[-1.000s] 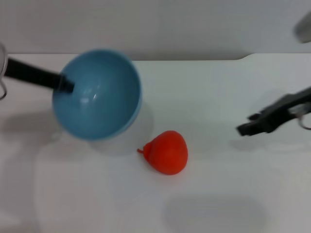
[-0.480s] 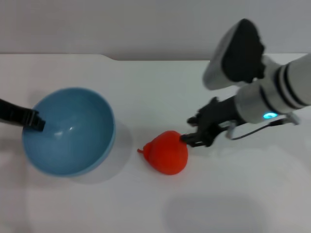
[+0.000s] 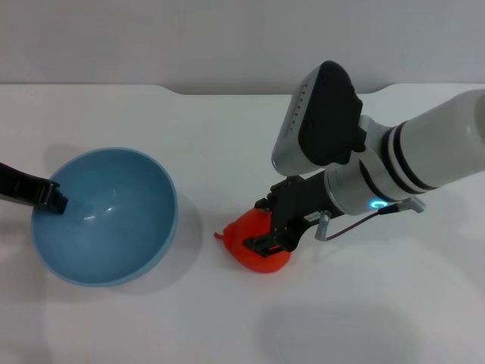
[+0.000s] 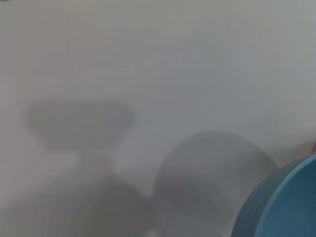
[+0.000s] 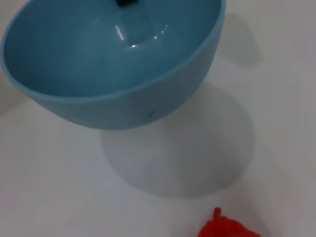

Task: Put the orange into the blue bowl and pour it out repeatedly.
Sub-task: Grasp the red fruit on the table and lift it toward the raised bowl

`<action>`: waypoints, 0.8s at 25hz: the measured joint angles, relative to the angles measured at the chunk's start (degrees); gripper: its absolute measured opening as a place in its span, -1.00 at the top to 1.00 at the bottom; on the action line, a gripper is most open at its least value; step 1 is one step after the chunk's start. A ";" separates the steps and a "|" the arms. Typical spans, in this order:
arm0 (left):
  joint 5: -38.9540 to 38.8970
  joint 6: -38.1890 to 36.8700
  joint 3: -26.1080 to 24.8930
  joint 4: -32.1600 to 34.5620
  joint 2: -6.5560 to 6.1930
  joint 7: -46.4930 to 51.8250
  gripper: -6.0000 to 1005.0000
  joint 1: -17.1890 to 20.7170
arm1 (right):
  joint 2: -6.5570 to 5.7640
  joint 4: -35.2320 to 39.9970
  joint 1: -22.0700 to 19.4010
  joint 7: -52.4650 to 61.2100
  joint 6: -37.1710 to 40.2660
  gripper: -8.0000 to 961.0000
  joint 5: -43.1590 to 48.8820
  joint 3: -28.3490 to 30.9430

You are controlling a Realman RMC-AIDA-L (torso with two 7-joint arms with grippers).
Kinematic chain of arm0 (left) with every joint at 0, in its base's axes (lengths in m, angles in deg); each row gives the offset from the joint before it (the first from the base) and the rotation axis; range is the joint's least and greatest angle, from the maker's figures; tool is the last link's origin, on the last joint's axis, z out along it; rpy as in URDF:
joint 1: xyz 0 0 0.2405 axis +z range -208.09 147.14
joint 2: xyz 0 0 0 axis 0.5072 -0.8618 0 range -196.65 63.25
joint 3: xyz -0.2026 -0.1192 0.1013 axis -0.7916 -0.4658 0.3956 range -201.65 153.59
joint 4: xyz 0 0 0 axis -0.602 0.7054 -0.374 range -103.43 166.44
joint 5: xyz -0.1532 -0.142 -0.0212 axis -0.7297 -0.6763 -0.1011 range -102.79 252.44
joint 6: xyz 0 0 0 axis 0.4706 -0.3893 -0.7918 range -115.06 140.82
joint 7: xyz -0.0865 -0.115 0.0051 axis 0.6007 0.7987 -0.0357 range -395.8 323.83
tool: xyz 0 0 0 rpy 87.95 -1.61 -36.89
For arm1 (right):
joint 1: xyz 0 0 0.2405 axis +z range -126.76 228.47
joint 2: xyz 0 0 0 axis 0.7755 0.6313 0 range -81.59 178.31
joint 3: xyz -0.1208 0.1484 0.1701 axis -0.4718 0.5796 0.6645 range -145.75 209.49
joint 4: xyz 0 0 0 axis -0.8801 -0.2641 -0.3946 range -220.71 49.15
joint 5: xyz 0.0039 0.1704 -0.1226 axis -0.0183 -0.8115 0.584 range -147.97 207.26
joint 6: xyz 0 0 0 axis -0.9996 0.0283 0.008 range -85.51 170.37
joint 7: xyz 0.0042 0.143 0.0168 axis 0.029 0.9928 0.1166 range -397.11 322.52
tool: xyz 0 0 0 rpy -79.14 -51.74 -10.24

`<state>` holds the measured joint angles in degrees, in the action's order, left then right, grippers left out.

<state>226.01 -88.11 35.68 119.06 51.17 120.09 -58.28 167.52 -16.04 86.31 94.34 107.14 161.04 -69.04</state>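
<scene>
- Orange (image 3: pixel 261 244) sits on the table (image 3: pixel 227 136), right of the bowl (image 3: pixel 106 216), apart from it. The stem nub points toward the bowl.
- My guess on handling: light, firm with a little give, lumpy skin so decent friction. It's round, so it will roll or squirt out if pinched off-centre. Best hold is across the widest part, fingers on opposite sides, clear of the tapered nub end.
- Right gripper (image 3: pixel 274 227) is down over the orange's right and top side, black fingers (image 3: pixel 261 244) straddling it. Jaws look parted around the fruit; I can't tell whether the pads touch yet, so I'm not calling it a grip.
- Right arm comes in from the right edge, forearm slanting down and left, wrist pitched toward the table, camera housing above the fingers.
- Right wrist view shows the bowl ahead with only the orange's top and nub at the frame edge, so I'm aimed along the orange-to-bowl line.
- Left gripper (image 3: pixel 53 199) is at the bowl's left rim, one black finger inside the wall, arm coming from the left edge. It appears pinched on the rim, holding the bowl roughly upright with the mouth up. Its own wrist view shows just a slice of bowl and bare table.
- Bowl is smooth and glossy, probably slick at the rim. Judging from that, it needs a firm rim pinch when tipping.
</scene>
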 joint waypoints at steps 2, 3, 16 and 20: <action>0.00 -0.02 0.00 0.12 0.00 -0.01 0.99 0.00 | 0.01 -0.82 0.01 0.00 -0.67 -0.27 -0.03 -0.11; -0.02 -0.03 -0.01 0.16 0.00 -0.02 0.99 -0.01 | 0.01 -1.42 0.01 0.02 -1.09 -0.27 -0.05 -0.14; -0.69 0.71 2.51 0.34 0.16 0.02 0.99 -0.01 | 0.12 -7.65 -0.29 2.59 -6.53 -0.26 -0.28 -0.91; -0.81 1.04 3.44 0.30 0.23 0.07 0.99 -0.13 | 0.01 -6.75 -1.01 2.41 -5.30 -0.17 -0.28 -0.78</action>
<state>225.21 -87.07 39.11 119.35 51.40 120.15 -58.41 167.53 -22.79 85.29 96.75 101.84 160.76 -69.82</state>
